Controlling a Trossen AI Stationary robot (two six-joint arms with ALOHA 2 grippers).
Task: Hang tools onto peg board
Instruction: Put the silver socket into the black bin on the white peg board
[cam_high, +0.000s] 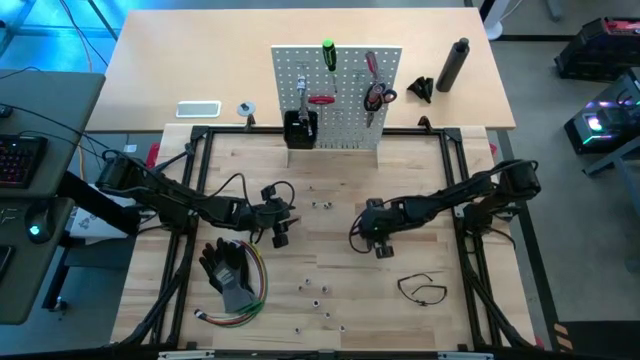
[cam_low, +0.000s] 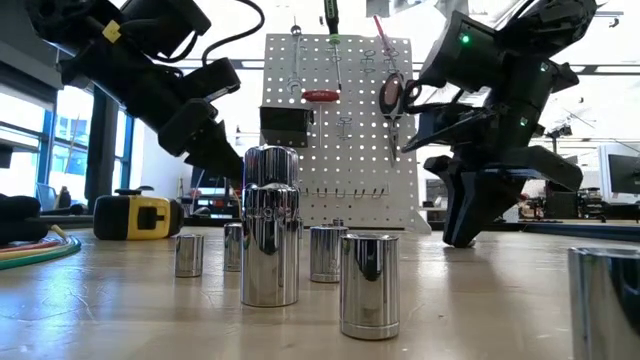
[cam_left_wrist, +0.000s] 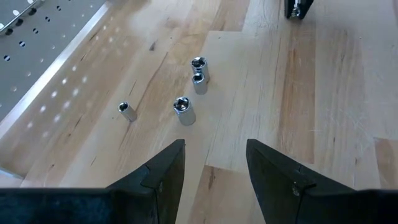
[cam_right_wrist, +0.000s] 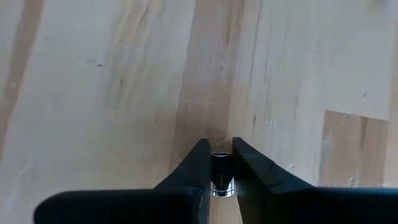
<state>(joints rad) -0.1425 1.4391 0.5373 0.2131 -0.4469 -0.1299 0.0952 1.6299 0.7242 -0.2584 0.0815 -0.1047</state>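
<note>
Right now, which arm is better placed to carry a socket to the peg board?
The right: the right gripper is already pinched on a small metal socket at the tabletop. The left gripper hovers open and empty, short of the loose sockets.

Tan desk (cam_high: 200, 60), grey floor (cam_high: 560, 130), bright windows (cam_low: 40, 130)

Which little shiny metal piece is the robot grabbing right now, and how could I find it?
Start at the white peg board standing at the far end of the wooden table, then come forward to the right gripper near the middle of the table. A small silver socket stands upright between its dark fingers. The other sockets sit loose on the wood; only this one is pinched.
</note>
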